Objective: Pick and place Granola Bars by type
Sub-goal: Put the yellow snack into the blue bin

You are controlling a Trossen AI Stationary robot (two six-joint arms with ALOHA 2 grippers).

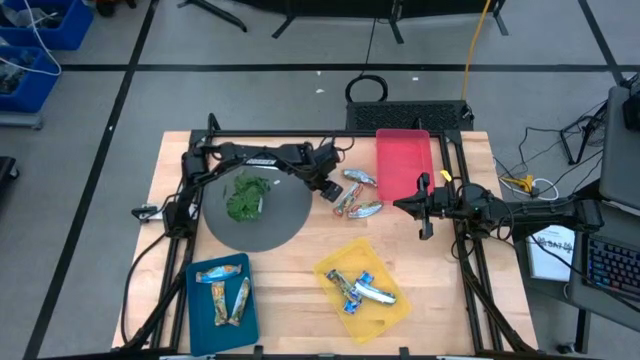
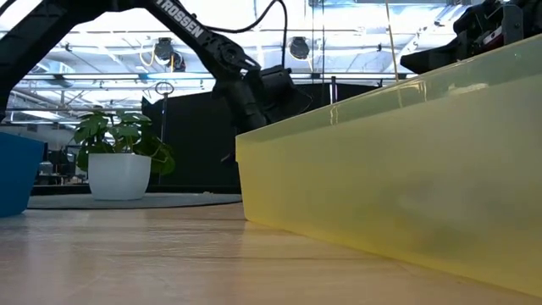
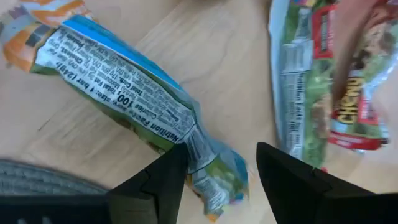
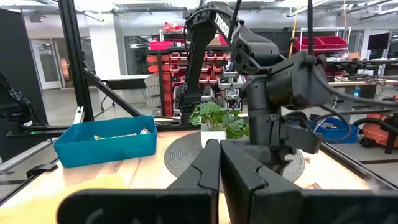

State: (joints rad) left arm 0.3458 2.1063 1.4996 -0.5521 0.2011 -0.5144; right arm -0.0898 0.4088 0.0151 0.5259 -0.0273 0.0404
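Wooden table (image 1: 300, 262) carries a grey round mat (image 1: 285, 215), red tray (image 1: 402, 165), yellow tray (image 1: 392, 312), blue tray (image 1: 200, 315); loose crinkled granola bars (image 1: 355, 196) lie mid-table toward the far edge, left gripper (image 3: 214, 171) parted over a blue-white bar's (image 3: 118, 87) end, gripping nothing; right gripper (image 4: 219, 165) closed, empty, near the right edge.

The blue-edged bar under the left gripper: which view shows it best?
The left wrist view: the blue-edged bar fills the picture, its crimped end between the open left gripper fingers. The high view shows only small loose bars beside that gripper. Low and right wrist views don't show it.
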